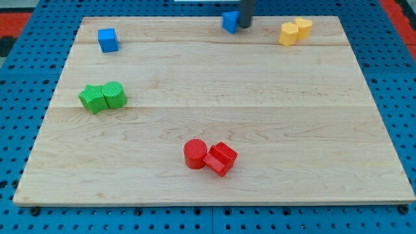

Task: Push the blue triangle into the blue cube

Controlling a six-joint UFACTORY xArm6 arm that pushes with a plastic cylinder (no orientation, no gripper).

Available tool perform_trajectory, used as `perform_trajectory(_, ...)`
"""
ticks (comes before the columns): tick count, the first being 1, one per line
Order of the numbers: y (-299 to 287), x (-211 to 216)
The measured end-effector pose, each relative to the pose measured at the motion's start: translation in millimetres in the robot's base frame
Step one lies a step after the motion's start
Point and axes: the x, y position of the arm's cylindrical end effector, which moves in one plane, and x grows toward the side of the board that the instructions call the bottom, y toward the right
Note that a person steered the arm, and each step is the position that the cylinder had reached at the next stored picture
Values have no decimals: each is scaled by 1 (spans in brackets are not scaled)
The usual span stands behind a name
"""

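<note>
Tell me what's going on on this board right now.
My tip sits at the view's top edge, right against the right side of the blue triangle. The blue cube is far off toward the view's left, so the push across is not yet done. Elsewhere on the wooden board sit two green blocks, two yellow blocks and two red blocks, none near my tip.

Pretty bright, even light all over the tabletop (214, 97), no harsh glare anywhere. Shadows are soft and tiny, just hugging the undersides of the blocks. Focus is decent near the bottom edge, a bit softer toward the top edge, where the dark rod (246, 10) looks smeary. Overall low-res, slightly grainy.
</note>
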Motion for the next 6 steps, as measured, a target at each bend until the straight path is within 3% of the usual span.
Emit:
perform_trajectory(1, -53, 22)
perform_trajectory(2, 25, 21)
perform_trajectory(3, 16, -20)
perform_trajectory(4, -52, -29)
perform_trajectory(6, -189, 7)
